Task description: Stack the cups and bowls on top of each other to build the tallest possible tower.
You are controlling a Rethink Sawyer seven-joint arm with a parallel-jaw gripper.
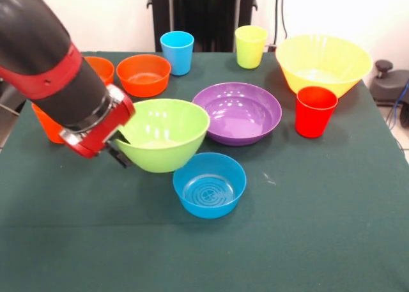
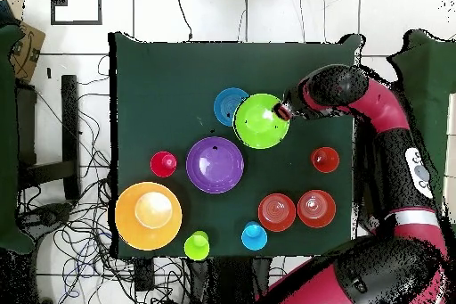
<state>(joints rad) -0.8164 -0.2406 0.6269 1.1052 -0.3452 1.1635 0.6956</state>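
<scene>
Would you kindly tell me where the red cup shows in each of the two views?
Front view: the red cup stands right of centre, right of the purple bowl.
Overhead view: the red cup sits left of centre, left of the purple bowl.
Shared landmark: the purple bowl beside it.

A dark green cloth (image 1: 307,228) covers the counter (image 2: 160,78), which stands on a pale tiled floor (image 2: 267,15). Behind it rises a plain white wall (image 1: 102,17), broken by a black upright frame (image 1: 204,11). Black cables (image 2: 71,238) sprawl across the tiles on one side of the counter, beside a dark rack (image 2: 67,131). A cardboard box (image 2: 27,46) sits near one corner of the room. A black knobbed fitting (image 1: 386,81) and a blue cable (image 1: 399,103) show past the counter's edge. Even indoor light falls throughout.
</scene>
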